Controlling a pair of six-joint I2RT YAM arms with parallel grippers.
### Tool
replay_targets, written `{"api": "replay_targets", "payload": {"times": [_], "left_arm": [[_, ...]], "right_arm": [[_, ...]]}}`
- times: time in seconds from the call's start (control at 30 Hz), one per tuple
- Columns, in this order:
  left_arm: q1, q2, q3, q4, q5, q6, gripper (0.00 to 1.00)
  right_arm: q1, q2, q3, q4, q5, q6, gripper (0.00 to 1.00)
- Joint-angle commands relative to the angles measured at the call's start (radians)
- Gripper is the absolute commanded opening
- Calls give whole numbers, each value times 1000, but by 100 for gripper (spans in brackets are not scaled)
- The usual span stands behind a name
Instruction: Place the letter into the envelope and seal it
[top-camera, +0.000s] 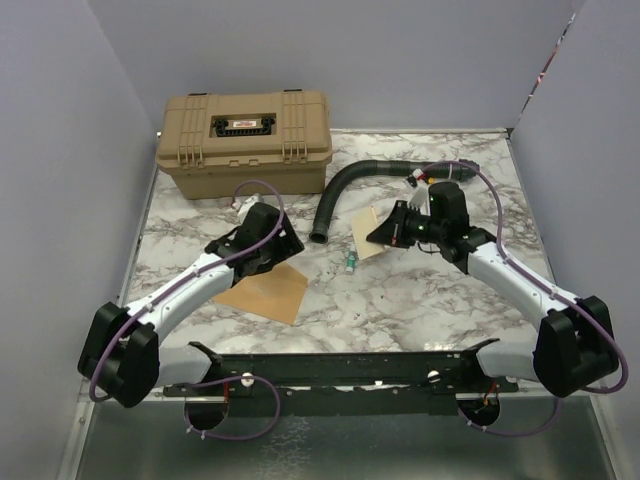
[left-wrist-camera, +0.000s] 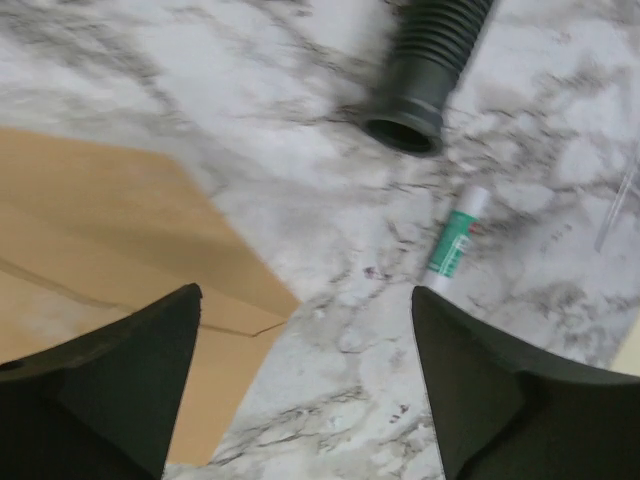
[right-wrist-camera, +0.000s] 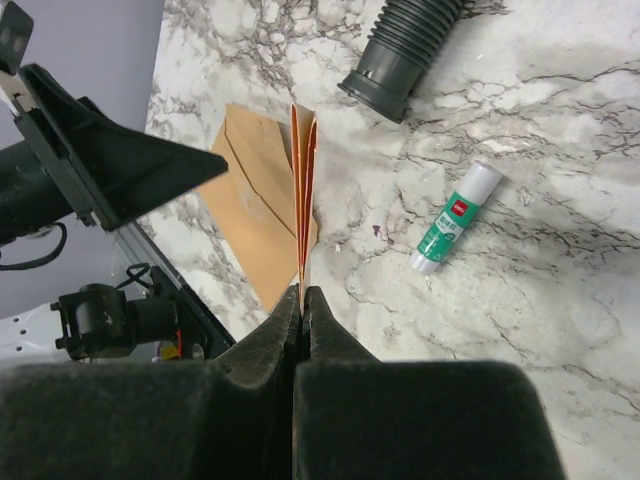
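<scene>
At the back of the marble counter (top-camera: 400, 300) a tan toolbox (top-camera: 245, 140) is set, with a grey hose (top-camera: 340, 195) curved beside it. The envelope (left-wrist-camera: 100, 230) is laid flat under the left fingers (left-wrist-camera: 110, 390), which are spread wide, probably to pin it down. The letter (right-wrist-camera: 303, 200) is pinched edge-on by the right fingers (right-wrist-camera: 250, 370) and held off the counter, likely for sliding in. A glue stick (right-wrist-camera: 455, 232) is placed nearby, presumably for sealing.
</scene>
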Motion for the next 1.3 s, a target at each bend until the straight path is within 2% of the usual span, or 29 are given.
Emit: {"api": "replay_targets", "payload": {"times": [0.0,0.07,0.2,0.37,0.63,0.7,0.77,0.83,0.97,1.27], "left_arm": [[71,-66,-3,-416,-300,-226,94],[117,-98,-26,-464,-316,-250,99],[199,-174,-102,-507,-306,-327,99],[211,-246,-209,-507,-348,-437,99],[216,-356,-351,-466,-349,-509,98],[219,-371,-394,-404,-349,-481,94],[222,-377,-424,-333,-341,-429,81],[230,-377,-437,-304,-351,-401,75],[271,-341,-463,-163,-292,-266,72],[321,-116,-438,110,-84,-88,70]], "right_arm": [[35,37,4,45,-23,7,0],[48,53,12,54,-26,8,0],[71,81,30,72,-28,9,0],[79,94,44,80,-33,13,0],[82,101,71,73,-36,4,0],[85,107,71,86,-46,7,0],[88,117,76,87,-56,14,0],[94,129,84,124,-64,14,0],[109,170,112,135,-66,10,0],[197,311,158,217,-22,23,0]]}}
